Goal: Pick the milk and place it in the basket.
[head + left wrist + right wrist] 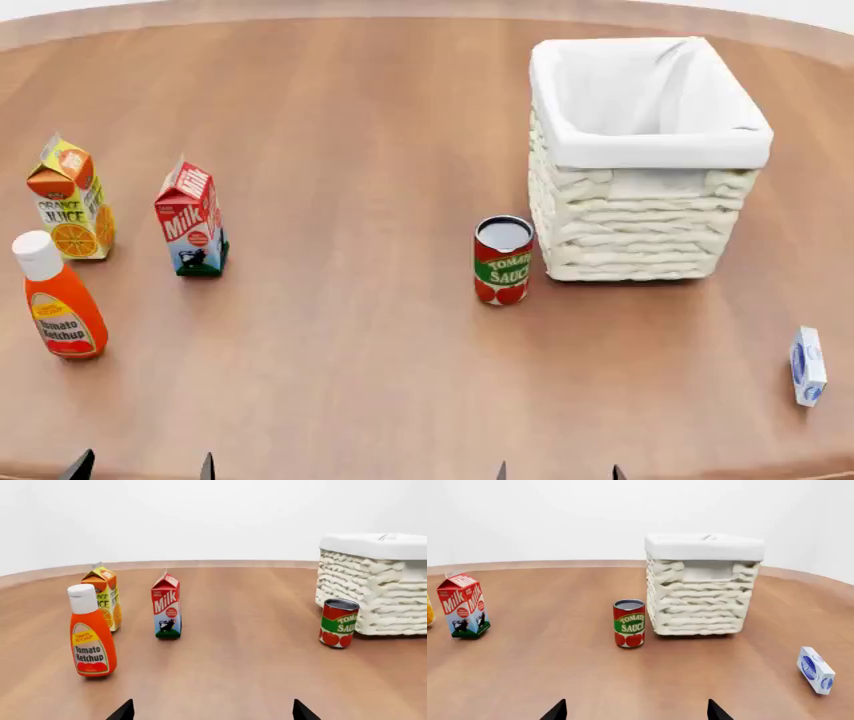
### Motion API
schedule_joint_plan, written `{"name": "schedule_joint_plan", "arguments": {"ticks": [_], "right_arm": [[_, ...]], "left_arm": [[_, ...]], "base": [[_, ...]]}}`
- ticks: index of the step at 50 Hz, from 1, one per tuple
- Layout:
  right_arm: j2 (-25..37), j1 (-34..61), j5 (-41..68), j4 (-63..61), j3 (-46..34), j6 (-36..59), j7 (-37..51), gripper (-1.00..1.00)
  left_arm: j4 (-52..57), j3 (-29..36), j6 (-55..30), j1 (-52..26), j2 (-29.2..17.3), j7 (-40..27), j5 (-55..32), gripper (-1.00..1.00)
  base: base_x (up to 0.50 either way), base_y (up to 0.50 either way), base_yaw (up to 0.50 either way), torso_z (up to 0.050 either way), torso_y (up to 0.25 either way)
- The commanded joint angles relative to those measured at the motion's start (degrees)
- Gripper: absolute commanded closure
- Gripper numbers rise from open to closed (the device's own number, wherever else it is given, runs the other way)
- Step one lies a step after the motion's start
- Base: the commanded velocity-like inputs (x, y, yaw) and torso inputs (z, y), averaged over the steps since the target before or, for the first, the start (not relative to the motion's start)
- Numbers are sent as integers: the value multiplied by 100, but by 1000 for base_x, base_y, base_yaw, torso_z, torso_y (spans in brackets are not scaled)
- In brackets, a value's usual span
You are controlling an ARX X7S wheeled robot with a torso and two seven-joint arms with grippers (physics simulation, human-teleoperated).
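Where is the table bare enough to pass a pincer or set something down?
Bare: the wide strip between milk and can, and the near edge before the small box. Crowded: far left, where juice, ketchup and milk cluster; the can stands close to the basket.

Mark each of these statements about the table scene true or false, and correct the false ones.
1. The milk stands upright on the table. True.
2. The milk is already inside the basket. False: it stands on the table, far from the basket.
3. The tomato sauce can stands beside the basket. True.
4. The left gripper holds the milk. False: it is open and empty, well short of the carton.
5. The ketchup bottle lies on its side. False: it stands upright.
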State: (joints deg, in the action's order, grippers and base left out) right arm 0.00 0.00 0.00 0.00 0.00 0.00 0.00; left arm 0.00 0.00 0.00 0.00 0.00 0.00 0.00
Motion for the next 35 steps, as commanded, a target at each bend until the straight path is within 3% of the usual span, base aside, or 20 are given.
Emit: {"name": "schedule_joint_plan", "arguments": {"ticks": [1, 28, 29, 35], "right_arm": [[87, 2, 168, 45, -88, -19, 74, -100], [419, 19, 373, 39, -485, -4, 470, -100], [68, 1, 15, 34, -71, 9, 46, -100], [198, 51, 306, 2, -164, 107, 112, -100]], "left_arm": [[12, 101, -39, -1, -89, -91, -117, -100], [-3, 495, 8, -19, -421, -455, -348, -100], [5, 89, -13, -2, -74, -27, 9, -100], [4, 243, -23, -9, -210, -71, -183, -100]], "base": [[0, 0, 0, 0, 0], [0, 0, 0, 0, 0], [0, 0, 0, 0, 0], [0, 0, 0, 0, 0]]}}
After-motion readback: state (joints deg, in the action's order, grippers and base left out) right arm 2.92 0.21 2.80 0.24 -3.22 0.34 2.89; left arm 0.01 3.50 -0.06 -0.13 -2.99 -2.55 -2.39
